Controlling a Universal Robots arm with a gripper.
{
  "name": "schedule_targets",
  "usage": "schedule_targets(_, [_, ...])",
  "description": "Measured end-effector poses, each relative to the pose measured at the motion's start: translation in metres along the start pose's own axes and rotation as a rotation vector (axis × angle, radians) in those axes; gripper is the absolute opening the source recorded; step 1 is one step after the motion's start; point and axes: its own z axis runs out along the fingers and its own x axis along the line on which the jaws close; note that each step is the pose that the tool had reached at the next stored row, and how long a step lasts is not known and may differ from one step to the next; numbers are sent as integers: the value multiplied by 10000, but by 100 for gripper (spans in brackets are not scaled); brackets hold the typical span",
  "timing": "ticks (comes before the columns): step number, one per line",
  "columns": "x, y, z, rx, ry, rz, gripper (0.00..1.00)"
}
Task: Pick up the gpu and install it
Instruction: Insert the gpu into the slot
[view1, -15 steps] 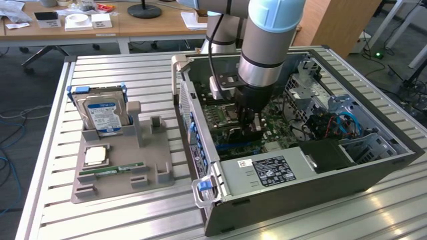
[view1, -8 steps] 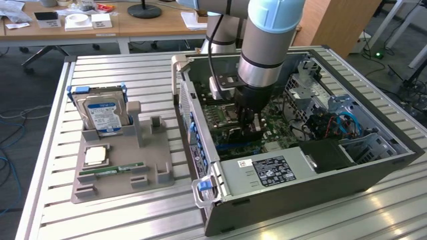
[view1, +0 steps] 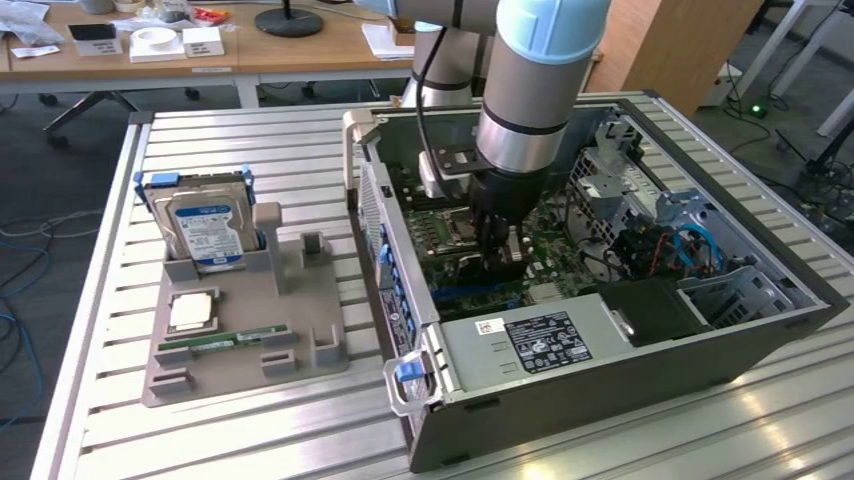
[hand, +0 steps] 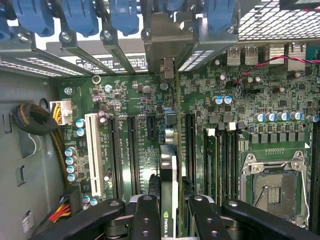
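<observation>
My gripper (view1: 499, 243) reaches down into the open computer case (view1: 747, 330), just above the green motherboard (view1: 461, 225). It is shut on the gpu (hand: 169, 165), a thin dark card seen edge-on between the two black fingers (hand: 146, 212) in the wrist view. The card's silver end bracket (hand: 167, 47) stands against the row of rear slot openings, beside blue latches (hand: 75, 15). The card hangs over the black expansion slots (hand: 134, 150) in line with them; whether its edge sits in a slot is hidden. In the wrist view the gripper (hand: 170, 207) pinches the card's two flat faces.
Inside the case lie an empty CPU socket (hand: 272, 187), a white slot (hand: 92, 155), a cable bundle (hand: 35, 120) and the power supply (view1: 534, 345). On the exterior view's left, a grey fixture (view1: 247, 350) holds a hard drive (view1: 207, 232), a CPU chip (view1: 191, 312) and a green memory stick (view1: 220, 342).
</observation>
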Motion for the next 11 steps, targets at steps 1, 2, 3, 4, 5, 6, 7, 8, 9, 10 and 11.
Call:
schedule_targets(1, [0, 0, 0, 1, 0, 1, 27])
schedule_targets(2, [0, 0, 0, 0, 0, 1, 27])
schedule_targets(3, [0, 0, 1, -1, 2, 1, 27])
schedule_targets(4, [1, 1, 8, -2, 5, 1, 27])
schedule_targets(5, [1, 1, 14, -3, 9, 0, 27])
schedule_targets(6, [1, 1, 15, -4, 10, 0, 27])
schedule_targets(7, [1, 1, 16, -4, 9, 0, 27])
schedule_targets(8, [1, 1, 17, -2, 6, 0, 27])
schedule_targets(9, [1, 1, 18, -2, 4, 1, 27])
schedule_targets(10, [0, 1, 17, -1, 3, 0, 27])
schedule_targets(11, [0, 1, 14, 1, -1, 1, 27])
